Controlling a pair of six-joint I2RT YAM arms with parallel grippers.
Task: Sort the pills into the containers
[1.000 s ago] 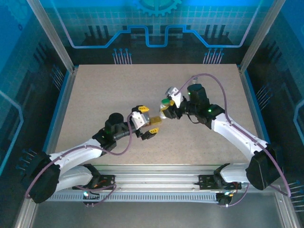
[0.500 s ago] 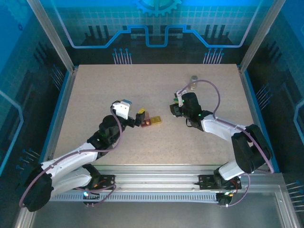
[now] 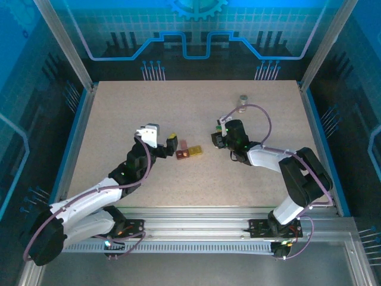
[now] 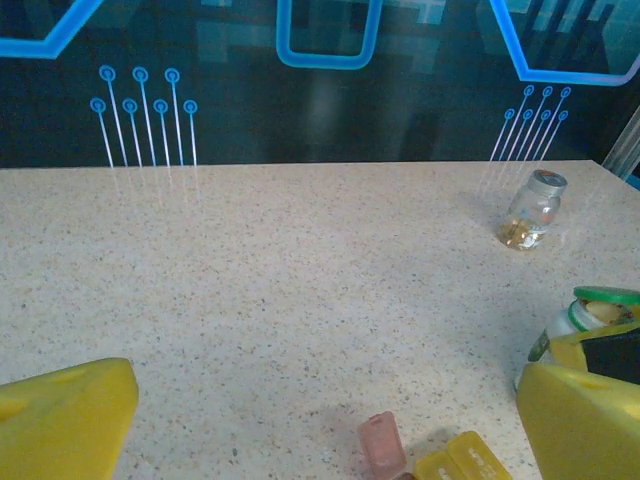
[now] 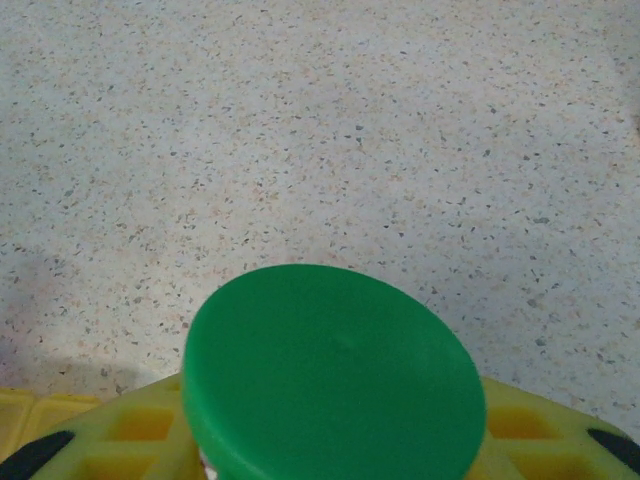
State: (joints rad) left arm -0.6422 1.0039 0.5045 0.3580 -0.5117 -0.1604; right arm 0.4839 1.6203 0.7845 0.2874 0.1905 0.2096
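A red and yellow pill box lies near white bottle point(image 4: 567, 322).

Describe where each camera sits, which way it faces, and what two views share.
Top external: above and behind the bases, looking down on the table; both arms, left claw, right claw.
Left wrist: raised, facing the back wall; its spread yellow fingers flank pill box and vial.
Right wrist: looks down on the green cap; its fingers below.
Shared: both wrist views show the green cap.

Pill box with one lid open; vial point(image 4: 530, 209), green-capped bottle point(image 5: 335, 375) upright.
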